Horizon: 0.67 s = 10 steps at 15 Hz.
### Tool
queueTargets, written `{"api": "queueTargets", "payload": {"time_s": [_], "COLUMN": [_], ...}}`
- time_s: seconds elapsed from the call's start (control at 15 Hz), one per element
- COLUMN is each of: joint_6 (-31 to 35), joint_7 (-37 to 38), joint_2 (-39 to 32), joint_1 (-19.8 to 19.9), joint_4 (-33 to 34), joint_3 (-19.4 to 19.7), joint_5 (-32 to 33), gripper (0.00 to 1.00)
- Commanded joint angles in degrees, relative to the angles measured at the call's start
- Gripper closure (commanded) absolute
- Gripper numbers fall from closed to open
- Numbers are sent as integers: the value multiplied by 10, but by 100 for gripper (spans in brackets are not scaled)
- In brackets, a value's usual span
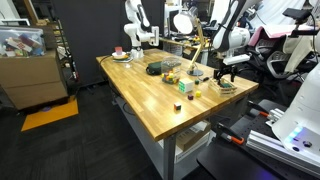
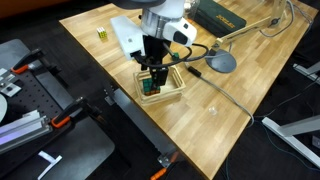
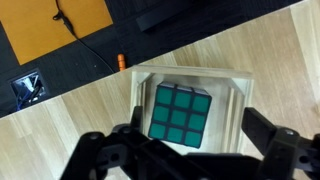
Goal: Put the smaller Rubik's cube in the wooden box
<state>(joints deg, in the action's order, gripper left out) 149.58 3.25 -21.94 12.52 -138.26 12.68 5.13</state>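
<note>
One arm (image 2: 158, 22) points straight down over the wooden box (image 3: 190, 72), end effector (image 3: 190, 150) open above the green-topped cube (image 3: 180, 113).

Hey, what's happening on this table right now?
The robot's hand hangs open over the wooden box, where a green-faced Rubik's cube lies. It grips nothing. The smaller Rubik's cube sits on the tabletop away from the box, so that one isn't in yet.
</note>
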Motion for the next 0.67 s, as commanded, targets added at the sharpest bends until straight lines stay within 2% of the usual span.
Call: {"api": "queueTargets", "payload": {"time_s": [0.0,0.27,0.47,0.6], "joint_6": [4,11,0,-18], "joint_7": [-11,-1,43,81], "joint_2": [12,99,217,300], "joint_1": [-8,-31,-50,-39], "joint_4": [-9,-82,-167,-216], "joint_3": [9,22,35,18], "joint_5": [10,57,141,186], "gripper": [0,0,0,0]}}
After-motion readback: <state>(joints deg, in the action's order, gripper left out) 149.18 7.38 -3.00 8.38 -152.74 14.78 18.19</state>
